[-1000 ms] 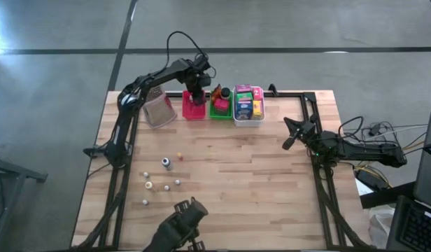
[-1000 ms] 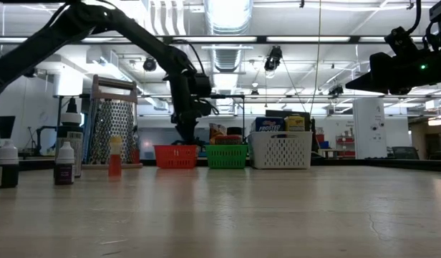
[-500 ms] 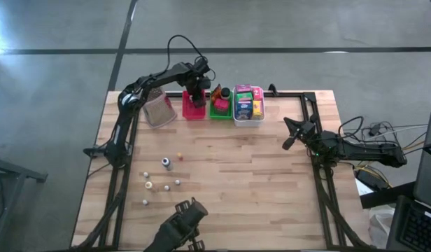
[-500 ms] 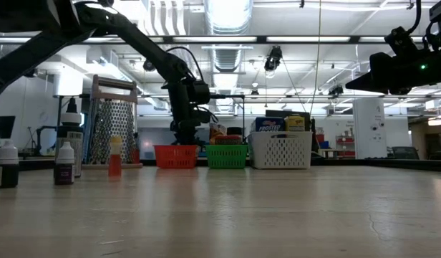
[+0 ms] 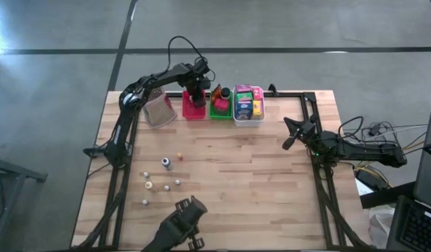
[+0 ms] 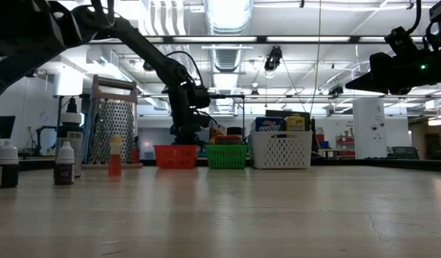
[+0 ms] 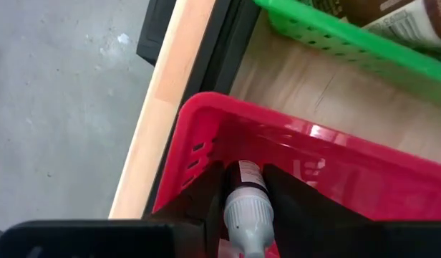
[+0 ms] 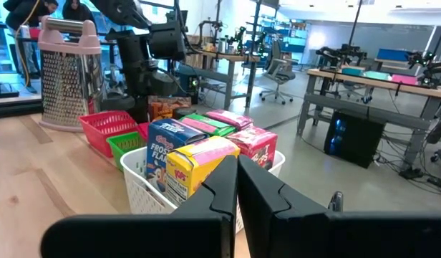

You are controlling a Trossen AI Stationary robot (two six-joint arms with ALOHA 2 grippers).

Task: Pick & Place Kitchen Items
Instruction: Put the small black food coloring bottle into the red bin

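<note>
High view first: at the near side of the bench (image 5: 271,182) a small group of tiny pale bottles (image 5: 161,178) stands on the wood, one of them darker and one with an orange top; in the low view the same bottles stand upright near that picture's left edge. Farther back, at the right side of the bench, the right gripper (image 5: 288,142) waits in the air well apart from everything, its jaws pressed together on nothing (the right wrist view shows the two dark fingers meeting). At the far edge a metal grater (image 5: 159,108) stands, and beside it three baskets sit in a row, touching or almost touching: the red basket (image 5: 194,110), the green basket (image 5: 219,109) and the white basket (image 5: 248,117). The white basket holds upright coloured packets (image 8: 206,154), pink, green, blue and yellow. The green basket holds a dark jar and something orange-brown. The left gripper (image 5: 194,89) reaches down into the red basket, and in the left wrist view its jaws stand narrow around a small bottle (image 7: 246,206) with a pale grey cap and a dark body, which is inside the red basket close to its wall; I cannot tell whether the bottle touches the basket floor.
</note>
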